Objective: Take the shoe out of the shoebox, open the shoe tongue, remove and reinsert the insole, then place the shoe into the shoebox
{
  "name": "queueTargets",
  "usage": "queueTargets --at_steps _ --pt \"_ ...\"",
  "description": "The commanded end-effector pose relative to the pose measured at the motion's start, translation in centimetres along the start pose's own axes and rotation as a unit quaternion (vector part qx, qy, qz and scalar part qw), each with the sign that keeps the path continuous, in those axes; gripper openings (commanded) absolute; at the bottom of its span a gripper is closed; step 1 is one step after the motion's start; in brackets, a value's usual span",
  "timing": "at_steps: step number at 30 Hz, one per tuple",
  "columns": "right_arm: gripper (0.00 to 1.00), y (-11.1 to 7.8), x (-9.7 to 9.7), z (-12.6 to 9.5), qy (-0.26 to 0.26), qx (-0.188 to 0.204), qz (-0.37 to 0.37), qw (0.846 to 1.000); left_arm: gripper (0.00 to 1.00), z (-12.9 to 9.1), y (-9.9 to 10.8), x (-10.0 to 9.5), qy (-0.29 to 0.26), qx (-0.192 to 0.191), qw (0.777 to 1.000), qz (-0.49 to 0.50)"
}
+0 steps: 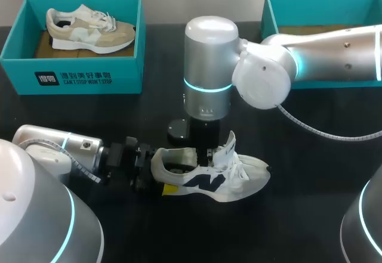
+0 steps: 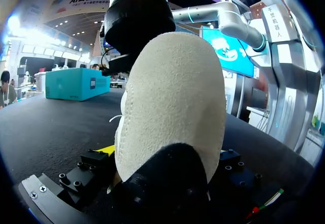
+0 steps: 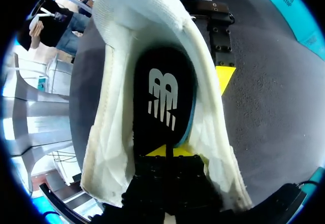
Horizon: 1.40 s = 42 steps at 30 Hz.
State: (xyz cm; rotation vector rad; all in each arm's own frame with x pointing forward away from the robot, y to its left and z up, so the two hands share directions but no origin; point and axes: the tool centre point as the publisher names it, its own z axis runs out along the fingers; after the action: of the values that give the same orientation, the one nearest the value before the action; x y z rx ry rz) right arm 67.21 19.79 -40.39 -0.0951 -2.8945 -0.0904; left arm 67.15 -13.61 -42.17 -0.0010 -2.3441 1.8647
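My left hand point(image 1: 158, 175) is clamped on the heel of the white shoe point(image 1: 242, 176), which sits on its sole on the dark worktop point(image 1: 310, 179). My right hand point(image 3: 167, 152) is down inside it, pinched shut on the black insole point(image 3: 162, 97).

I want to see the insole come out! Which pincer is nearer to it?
Right. The right pincer is inside the shoe, right at the insole; the left pincer is outside, at the heel.
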Motion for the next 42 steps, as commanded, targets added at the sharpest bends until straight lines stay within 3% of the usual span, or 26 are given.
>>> queueTargets --at_steps 1,19,25,34,42 --pt "0.0 -0.2 1.7 -0.7 -0.033 -0.024 -0.005 0.999 0.0 0.3 0.1 -0.2 0.001 -0.001 1.0 0.0" --pt "0.0 -1.2 2.8 -4.8 -0.102 -0.145 -0.057 0.983 0.0 0.3 0.1 -0.2 0.001 -0.001 1.0 0.0" --pt "0.0 -1.2 2.7 -6.3 -0.117 -0.159 -0.075 0.977 0.0 0.3 0.1 -0.2 0.001 -0.001 1.0 0.0" --pt "0.0 -1.8 2.2 -7.1 -0.123 -0.185 -0.09 0.971 0.0 0.3 0.1 -0.2 0.001 -0.001 1.0 0.0" --pt "0.0 -1.2 1.4 -7.7 -0.114 -0.22 -0.128 0.96 0.0 0.3 0.1 -0.2 0.001 -0.001 1.0 0.0"
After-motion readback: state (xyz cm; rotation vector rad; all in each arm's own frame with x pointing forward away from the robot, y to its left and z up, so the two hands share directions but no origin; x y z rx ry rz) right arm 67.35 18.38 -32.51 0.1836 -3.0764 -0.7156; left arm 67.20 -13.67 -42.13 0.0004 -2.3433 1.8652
